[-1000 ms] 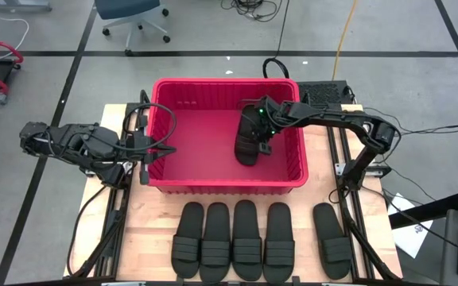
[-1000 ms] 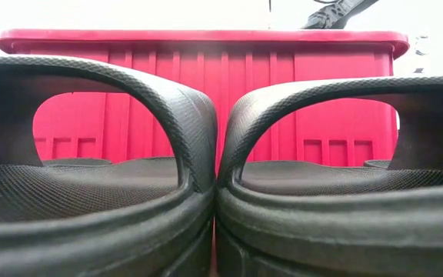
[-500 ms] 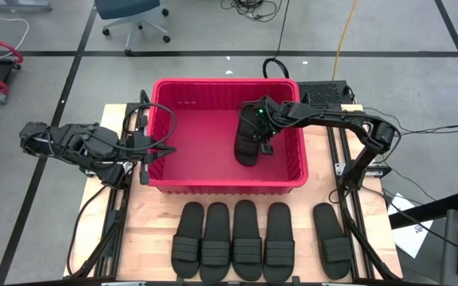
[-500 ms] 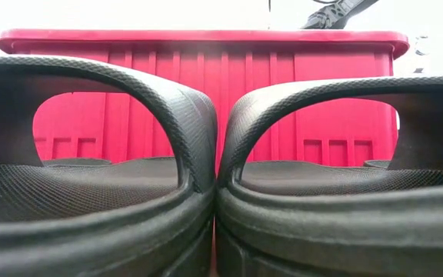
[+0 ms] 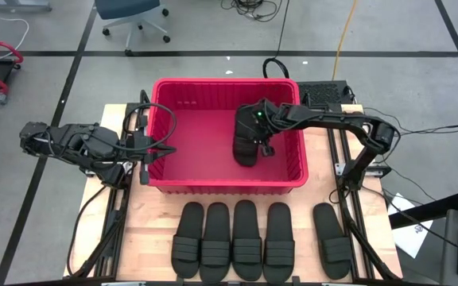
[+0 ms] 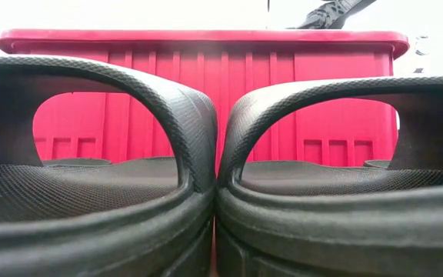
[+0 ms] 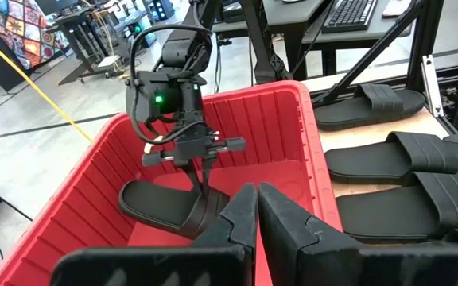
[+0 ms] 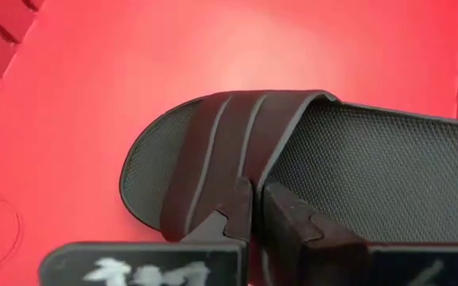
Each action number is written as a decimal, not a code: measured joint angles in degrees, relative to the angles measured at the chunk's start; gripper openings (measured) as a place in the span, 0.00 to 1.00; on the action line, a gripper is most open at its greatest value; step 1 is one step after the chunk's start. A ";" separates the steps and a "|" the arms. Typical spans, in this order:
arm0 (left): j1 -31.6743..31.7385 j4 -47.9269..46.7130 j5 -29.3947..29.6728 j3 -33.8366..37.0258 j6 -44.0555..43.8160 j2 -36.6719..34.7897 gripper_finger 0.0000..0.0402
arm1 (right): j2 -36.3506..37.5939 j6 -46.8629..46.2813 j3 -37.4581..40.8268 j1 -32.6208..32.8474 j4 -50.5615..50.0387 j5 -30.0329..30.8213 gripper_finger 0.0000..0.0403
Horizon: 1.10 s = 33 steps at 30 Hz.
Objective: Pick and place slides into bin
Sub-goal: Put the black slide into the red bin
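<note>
The right claw (image 5: 254, 140) is clamped on a slide's (image 5: 246, 148) strap inside the red bin (image 5: 225, 185). The left claw (image 5: 144, 151) waits over the bin's left rim, fingers together.

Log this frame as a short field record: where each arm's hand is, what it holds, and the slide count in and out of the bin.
right hand: inside the large red plastic bin, shut on the strap of one matte black rubber slide
left hand: shut, empty, waiting above the bin's left wall
slide in bin: sole appears to lie on the floor
slides on table: five in a row in front of the bin
</note>
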<state>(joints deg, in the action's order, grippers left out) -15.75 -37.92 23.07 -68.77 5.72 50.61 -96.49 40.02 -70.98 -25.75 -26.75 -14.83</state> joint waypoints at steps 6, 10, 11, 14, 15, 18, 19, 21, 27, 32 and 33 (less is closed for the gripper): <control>0.00 0.00 0.00 0.00 0.00 0.00 0.05 | 0.00 -1.48 0.00 0.02 1.05 0.17 0.08; 0.01 0.01 0.00 0.00 0.00 0.00 0.05 | 0.00 -1.50 0.07 0.00 1.39 0.44 0.14; 0.01 0.01 0.00 0.00 0.00 0.00 0.05 | 0.00 -1.48 0.07 0.00 1.62 0.42 0.15; 0.01 -0.01 0.00 0.00 0.02 0.00 0.05 | 0.00 -1.50 0.24 0.01 2.02 0.39 0.20; 0.01 0.01 0.00 0.00 0.02 0.00 0.05 | 0.00 -1.54 0.43 0.00 2.14 0.39 0.21; -0.01 0.01 0.00 0.00 0.02 0.00 0.05 | 0.00 -2.32 1.00 0.00 2.23 0.37 0.26; 0.00 0.01 0.00 0.00 0.02 0.00 0.05 | 0.00 -2.86 1.28 0.02 2.32 0.33 0.27; 0.00 0.01 0.00 0.00 0.02 0.00 0.05 | 0.00 -4.38 1.51 0.02 2.43 0.15 0.30; -0.02 1.01 -0.31 0.02 0.02 0.02 0.05 | 3.60 -9.66 1.51 0.02 7.10 0.04 0.30; -0.02 3.05 -0.55 0.02 0.04 0.02 0.05 | 10.99 -12.35 1.51 0.66 8.03 4.33 0.24; -0.02 3.27 -0.55 0.02 0.02 0.00 0.05 | 12.72 -12.58 1.51 1.19 7.74 6.38 0.22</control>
<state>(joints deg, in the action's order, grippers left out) -15.77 -34.65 22.52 -68.75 5.74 50.61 -83.77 27.44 -69.47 -24.56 -19.01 -8.45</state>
